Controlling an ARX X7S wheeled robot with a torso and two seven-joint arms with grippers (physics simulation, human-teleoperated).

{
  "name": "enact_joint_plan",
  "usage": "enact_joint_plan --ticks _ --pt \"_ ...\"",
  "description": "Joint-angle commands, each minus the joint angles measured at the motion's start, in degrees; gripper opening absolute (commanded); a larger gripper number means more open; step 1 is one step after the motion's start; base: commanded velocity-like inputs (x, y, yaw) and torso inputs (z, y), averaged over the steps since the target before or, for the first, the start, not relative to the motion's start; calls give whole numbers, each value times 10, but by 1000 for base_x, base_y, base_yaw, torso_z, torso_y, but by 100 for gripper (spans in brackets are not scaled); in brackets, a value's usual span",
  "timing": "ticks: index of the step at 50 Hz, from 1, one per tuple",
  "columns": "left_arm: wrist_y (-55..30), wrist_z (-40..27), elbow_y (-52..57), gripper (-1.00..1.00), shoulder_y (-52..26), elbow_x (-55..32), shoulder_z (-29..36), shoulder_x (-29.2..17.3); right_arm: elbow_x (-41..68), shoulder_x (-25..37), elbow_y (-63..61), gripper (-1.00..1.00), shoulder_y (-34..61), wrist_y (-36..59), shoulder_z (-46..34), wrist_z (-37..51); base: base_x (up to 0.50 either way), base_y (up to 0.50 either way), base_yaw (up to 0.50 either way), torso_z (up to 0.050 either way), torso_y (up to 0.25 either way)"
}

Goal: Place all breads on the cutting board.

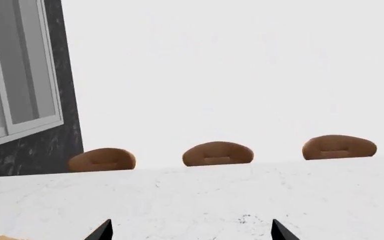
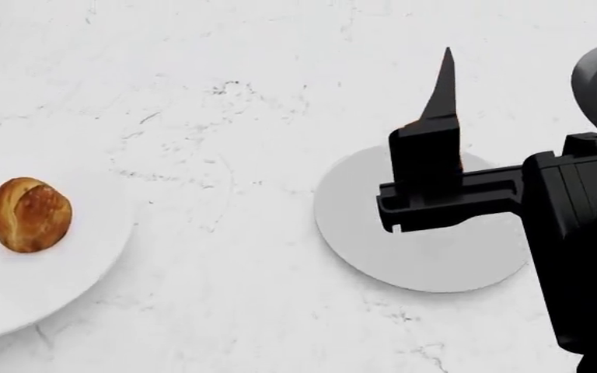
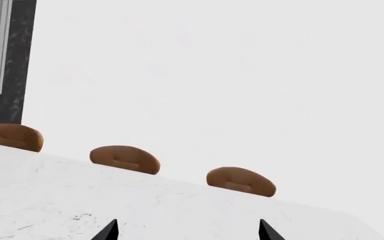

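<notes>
One bread (image 2: 31,214), a golden-brown roll, lies on a round white plate (image 2: 91,256) at the left of the head view. My right gripper (image 2: 532,47) hangs open above a second white plate (image 2: 423,264). One finger (image 2: 444,85) points away over the plate's far rim, and a tiny brown sliver shows at that finger's base. In the right wrist view my right gripper (image 3: 188,230) is open and empty. My left gripper (image 1: 192,230) is open and empty over the white marble table (image 1: 199,200). The second bread and the cutting board are not clearly in view.
Three brown chair backs (image 1: 217,154) stand beyond the table's far edge; they also show in the right wrist view (image 3: 124,159). A dark wall with a window (image 1: 18,75) is off to one side. A thin tan sliver (image 1: 2,238) shows at the left wrist view's edge.
</notes>
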Motion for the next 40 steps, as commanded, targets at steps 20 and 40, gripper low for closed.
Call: enact_joint_plan --ticks 20,40 --pt "22 -16 -8 100 -15 -16 30 -15 -8 14 1 100 -6 -28 -12 -4 352 -3 0 0 1" --pt "33 -20 -7 100 -12 -11 44 -21 -12 26 -6 100 -31 -46 -6 -5 303 -7 0 0 1"
